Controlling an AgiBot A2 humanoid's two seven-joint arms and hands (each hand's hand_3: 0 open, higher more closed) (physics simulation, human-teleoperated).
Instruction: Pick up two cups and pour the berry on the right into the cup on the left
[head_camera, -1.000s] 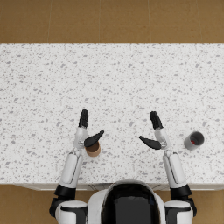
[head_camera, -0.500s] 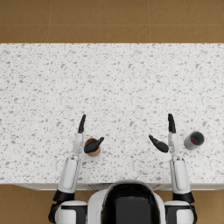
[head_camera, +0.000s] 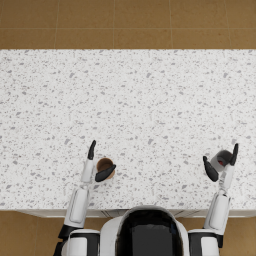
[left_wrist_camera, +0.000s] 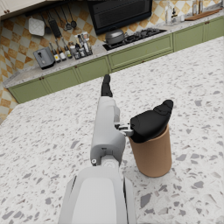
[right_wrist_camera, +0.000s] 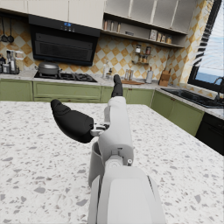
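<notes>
Head cam looks straight down on the bench (head_camera: 130, 100) from high up; both wrist cams sit low and close, looking along their forearms across that same bench toward the kitchen.

Speckled white terrazzo counter (head_camera: 130, 100); brown tile floor (head_camera: 125, 22); green cabinets (left_wrist_camera: 87, 72); checkered backsplash (right_wrist_camera: 105, 52); window (right_wrist_camera: 212, 52).

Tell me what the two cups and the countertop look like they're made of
Brown cup: looks like matte paper or cardboard, judging by its flat tan wall without shine. Grey cup: dull grey, maybe plastic or metal; too small to say. Countertop: white surface with dark speckles, like terrazzo or stone composite, with a smooth finish.
</notes>
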